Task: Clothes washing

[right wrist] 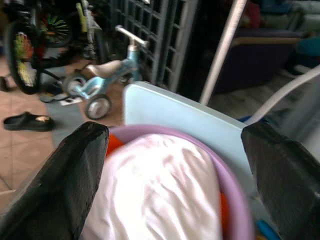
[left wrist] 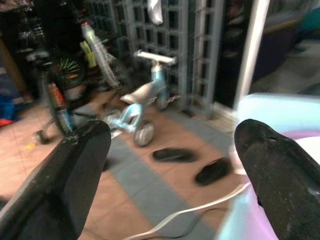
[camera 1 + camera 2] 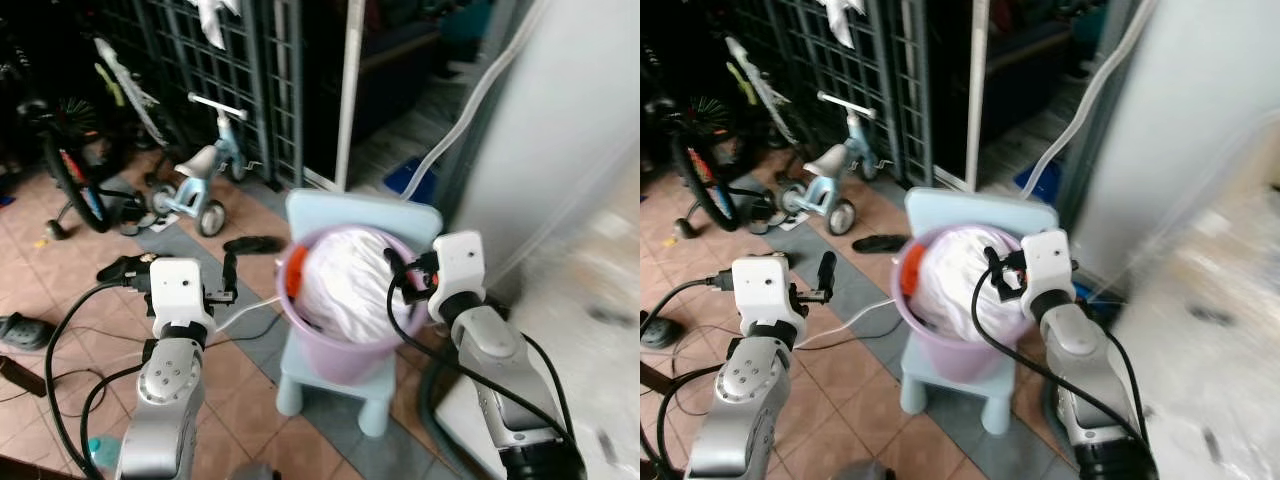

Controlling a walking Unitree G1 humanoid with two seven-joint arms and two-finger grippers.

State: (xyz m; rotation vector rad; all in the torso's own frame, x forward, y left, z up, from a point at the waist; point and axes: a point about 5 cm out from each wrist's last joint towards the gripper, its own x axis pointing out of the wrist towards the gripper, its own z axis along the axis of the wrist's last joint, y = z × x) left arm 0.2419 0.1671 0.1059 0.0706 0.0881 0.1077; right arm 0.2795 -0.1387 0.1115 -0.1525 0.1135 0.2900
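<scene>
A purple basin heaped with white laundry sits on a pale blue child's chair, with something orange tucked at the basin's left edge. The right gripper hovers at the basin's right rim, fingers spread wide and empty. The left gripper hangs off to the left over the tiled floor, fingers also wide. The cloth looks soft, light and floppy; pinching a raised fold near the top should lift it, though it may trail or snag.
</scene>
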